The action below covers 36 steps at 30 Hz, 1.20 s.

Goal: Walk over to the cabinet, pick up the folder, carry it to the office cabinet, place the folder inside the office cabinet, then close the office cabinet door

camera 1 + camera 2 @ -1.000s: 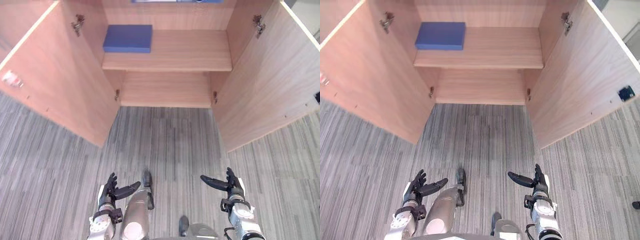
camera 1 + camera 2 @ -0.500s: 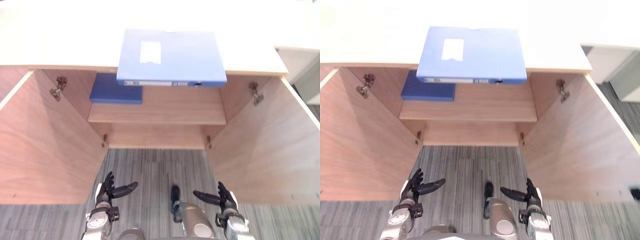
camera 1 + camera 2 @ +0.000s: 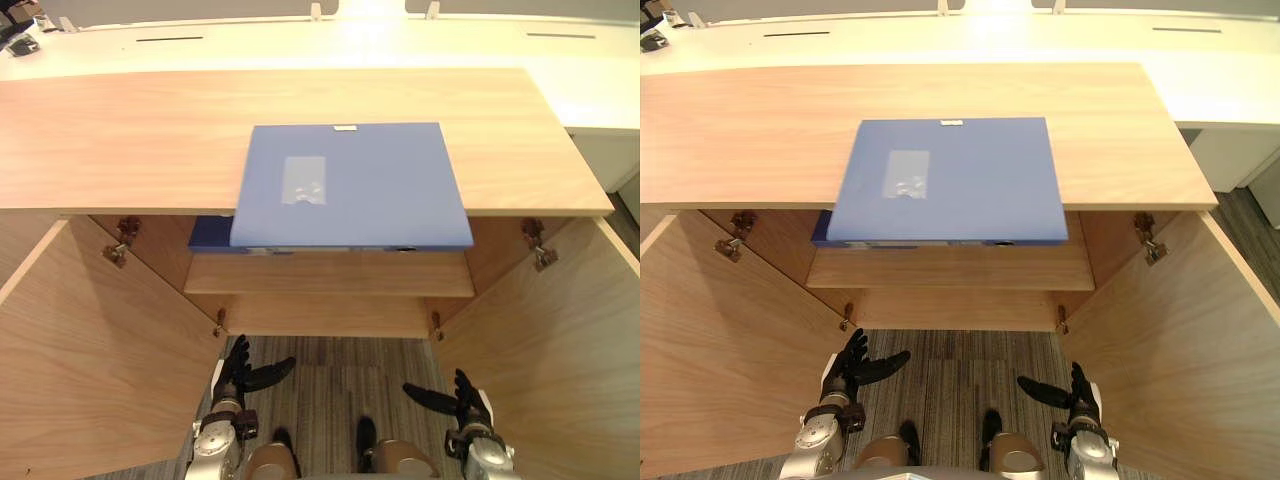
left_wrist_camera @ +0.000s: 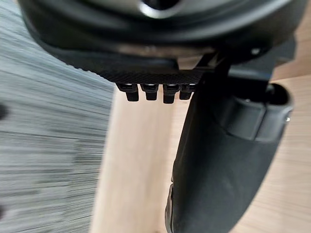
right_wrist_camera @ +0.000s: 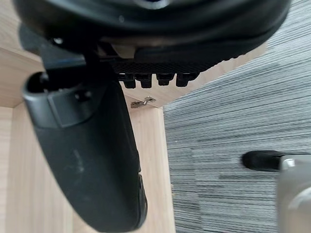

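"Pale wood cabinet (image 3: 120, 140) dead ahead, both doors swung wide: left door (image 3: 90, 340), right door (image 3: 560, 340). Lying flat on its top is the flat light-blue folder (image 3: 350, 185), with its near edge hanging out over the opening."

"So we're at the pick-up, I'd say. The walk looks done and the grab isn't begun. What's inside?"

"One wooden shelf (image 3: 330, 275), and at its left end there's a darker blue flat item (image 3: 210, 235), mostly tucked under the cabinet top. I can't tell whether it's another folder."

"And the hands?"

"Left hand (image 3: 238, 378) and right hand (image 3: 462, 402) hang low over the grey striped carpet (image 3: 340, 360). Fingers are spread and relaxed, thumbs point inward, and they're holding nothing, well apart from the folder."

"Then the next move calls for both arms to rise to the top. That overhanging edge looks like the place to take hold, one hand at each side, since the folder is wide."
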{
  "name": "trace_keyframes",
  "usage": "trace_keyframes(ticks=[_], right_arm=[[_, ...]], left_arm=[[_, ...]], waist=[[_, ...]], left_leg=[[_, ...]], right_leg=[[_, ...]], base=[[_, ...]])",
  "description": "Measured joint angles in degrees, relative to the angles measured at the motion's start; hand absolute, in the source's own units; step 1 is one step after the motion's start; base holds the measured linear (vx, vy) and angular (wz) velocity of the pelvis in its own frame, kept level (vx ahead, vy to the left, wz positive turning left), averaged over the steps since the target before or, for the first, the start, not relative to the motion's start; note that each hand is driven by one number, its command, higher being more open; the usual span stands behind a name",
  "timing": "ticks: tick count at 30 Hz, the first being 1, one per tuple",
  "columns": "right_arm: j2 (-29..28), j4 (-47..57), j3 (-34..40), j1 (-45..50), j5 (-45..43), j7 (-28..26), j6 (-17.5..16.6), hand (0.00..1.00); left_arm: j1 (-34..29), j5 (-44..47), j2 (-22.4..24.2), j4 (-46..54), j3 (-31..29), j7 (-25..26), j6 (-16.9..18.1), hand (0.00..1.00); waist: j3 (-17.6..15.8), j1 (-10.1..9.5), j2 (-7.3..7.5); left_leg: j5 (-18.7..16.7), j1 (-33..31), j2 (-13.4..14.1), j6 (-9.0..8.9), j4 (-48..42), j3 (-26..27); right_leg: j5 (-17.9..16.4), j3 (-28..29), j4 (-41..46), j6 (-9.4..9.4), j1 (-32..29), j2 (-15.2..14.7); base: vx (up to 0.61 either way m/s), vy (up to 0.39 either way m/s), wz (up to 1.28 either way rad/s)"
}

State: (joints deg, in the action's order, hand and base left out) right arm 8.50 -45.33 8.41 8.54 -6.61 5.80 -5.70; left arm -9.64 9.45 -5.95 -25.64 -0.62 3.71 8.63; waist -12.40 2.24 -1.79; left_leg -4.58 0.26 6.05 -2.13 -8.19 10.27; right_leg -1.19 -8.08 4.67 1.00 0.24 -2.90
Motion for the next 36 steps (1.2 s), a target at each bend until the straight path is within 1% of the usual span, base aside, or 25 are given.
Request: trace_keyframes(ticks=[3, 6, 8, 11, 12, 13, 16, 18, 20, 22, 25, 28, 31, 33, 36], right_arm=[[-0.05, 0.00, -0.02, 1.09, 0.00, -0.43, 0.00, 1.00], [-0.05, -0.03, -0.03, 1.23, 0.04, -0.48, -0.01, 1.00], [-0.05, -0.09, -0.37, 1.22, 0.28, -0.49, -0.27, 1.00], [0.00, -0.09, -0.66, 1.07, 1.48, -0.39, -0.93, 1.00], [0.35, -0.09, -1.63, 1.13, 2.24, -0.29, -1.28, 1.00], [0.46, -0.09, -2.00, 1.13, 2.42, -0.28, -1.32, 1.00], [0.58, -0.15, -3.53, 1.11, 3.97, -0.21, -1.45, 1.00], [0.70, -0.31, -4.52, 1.18, 4.26, -0.09, -1.62, 1.00], [0.80, -0.88, -5.49, 1.10, 4.60, 0.17, -1.72, 1.00], [1.01, -1.35, -6.68, 1.20, 4.79, 0.43, -1.89, 1.00], [1.01, -1.74, -6.69, 1.26, 6.26, 0.47, -2.06, 1.00], [1.07, -2.96, -6.71, 1.32, 6.30, 0.46, -2.13, 1.00], [1.41, -3.42, -7.33, 1.77, 6.31, 0.44, -2.12, 1.00], [1.89, -3.42, -8.36, 1.89, 6.32, 0.31, -2.13, 1.00], [2.34, -3.42, -8.90, 2.04, 6.31, 0.13, -2.13, 1.00]], left_arm=[[-2.11, -2.23, -1.92, 7.27, -0.21, 0.39, 0.91, 1.00], [-3.60, -5.23, -2.54, 11.94, -0.79, 1.67, 1.38, 1.00], [-5.81, -9.81, -2.54, 17.25, -0.69, 3.48, 1.83, 1.00], [-7.61, -14.23, -2.57, 23.41, -0.44, 5.08, 2.56, 1.00], [-8.69, -16.96, -2.77, 27.27, -0.12, 6.27, 3.45, 1.00], [-9.10, -17.82, -2.96, 28.81, -0.03, 6.58, 3.80, 1.00], [-10.43, -24.44, -5.00, 35.43, 0.08, 9.11, 6.46, 1.00], [-10.77, -26.98, -5.98, 37.70, 0.16, 10.31, 7.44, 1.00], [-10.78, -30.18, -7.17, 39.33, 0.53, 11.05, 7.50, 1.00], [-10.78, -34.00, -8.64, 41.58, 1.77, 11.47, 7.51, 1.00], [-10.59, -37.75, -11.00, 44.82, 4.38, 11.55, 7.99, 1.00], [-9.77, -40.00, -13.18, 46.33, 6.68, 11.55, 8.65, 1.00], [-7.52, -41.23, -15.44, 46.33, 9.11, 11.54, 8.77, 1.00], [-5.20, -43.32, -18.40, 46.19, 10.58, 11.54, 8.87, 1.00], [-2.75, -46.49, -21.00, 45.59, 11.87, 11.55, 9.04, 1.00]], waist=[[0.16, -0.14, -0.05], [0.80, -0.24, -0.10], [1.38, -0.31, -0.06], [2.00, -0.77, -0.17], [2.46, -0.99, -0.28], [2.60, -1.01, -0.33], [3.34, -1.08, -0.42], [4.04, -1.23, -0.57], [4.17, -1.24, -0.66], [4.37, -1.17, -0.64], [4.56, -1.12, -0.52], [5.07, -1.10, -0.45], [5.74, -0.65, -0.50], [5.81, 0.07, -0.51], [6.03, 0.36, -0.54]], left_leg=[[0.48, 1.35, -1.44, 0.74, 2.13, -0.04], [0.69, 1.93, -2.28, 1.07, 3.17, -0.13], [0.76, 3.00, -2.53, 1.17, 3.89, -0.21], [0.83, 3.35, -2.55, 1.28, 4.09, -0.40], [0.96, 3.47, -2.56, 1.45, 4.19, -0.72], [1.03, 3.55, -2.58, 1.43, 4.28, -0.91], [2.10, 4.67, -2.79, 1.32, 5.97, -1.74], [2.50, 4.95, -2.83, 1.31, 6.53, -1.91], [2.76, 5.88, -2.89, 1.35, 7.01, -2.02], [3.13, 7.00, -3.00, 1.36, 7.79, -2.08], [3.26, 7.04, -3.06, 1.30, 7.94, -2.03], [3.25, 7.28, -3.05, 1.30, 7.98, -1.90], [3.24, 7.66, -2.96, 1.27, 8.14, -1.62], [3.26, 8.37, -2.90, 1.23, 8.59, -1.37], [3.29, 9.27, -2.82, 1.19, 9.40, -0.08]], right_leg=[[0.10, -0.14, -0.97, 0.76, 0.93, -0.84], [0.35, -0.26, -1.83, 1.19, 1.49, -1.27], [0.35, -0.38, -2.30, 1.19, 2.51, -1.29], [0.35, -0.56, -2.52, 1.19, 2.90, -1.27], [0.35, -0.81, -2.55, 1.19, 3.11, -1.26], [0.35, -0.97, -2.59, 1.19, 3.26, -1.26], [0.35, -1.70, -2.88, 1.19, 4.15, -1.31], [0.36, -1.81, -2.87, 1.18, 4.22, -1.32], [0.36, -1.92, -2.92, 1.18, 4.99, -1.34], [0.40, -1.97, -3.08, 1.25, 5.65, -1.39], [0.53, -1.78, -3.15, 1.38, 5.88, -1.43], [0.54, -1.61, -3.23, 1.38, 6.09, -1.38], [0.57, -1.36, -3.45, 1.37, 6.43, -1.25], [0.62, -1.13, -3.58, 1.31, 6.76, -1.11], [0.81, 0.06, -3.79, 1.28, 6.60, -0.90]], base=[[0.04, 0.078, 0.06], [0.03, 0.051, 0.03], [0.01, 0.017, 0.01], [0.00, -0.007, 0.03], [-0.02, -0.018, 0.08], [-0.03, -0.022, 0.13], [-0.04, -0.018, 0.13], [-0.04, -0.017, 0.05], [-0.05, -0.011, 0.04], [-0.05, -0.006, 0.02], [-0.01, 0.000, 0.00], [0.00, -0.002, -0.01], [0.00, -0.008, -0.04], [-0.01, -0.012, -0.07], [-0.01, 0.001, -0.20]])
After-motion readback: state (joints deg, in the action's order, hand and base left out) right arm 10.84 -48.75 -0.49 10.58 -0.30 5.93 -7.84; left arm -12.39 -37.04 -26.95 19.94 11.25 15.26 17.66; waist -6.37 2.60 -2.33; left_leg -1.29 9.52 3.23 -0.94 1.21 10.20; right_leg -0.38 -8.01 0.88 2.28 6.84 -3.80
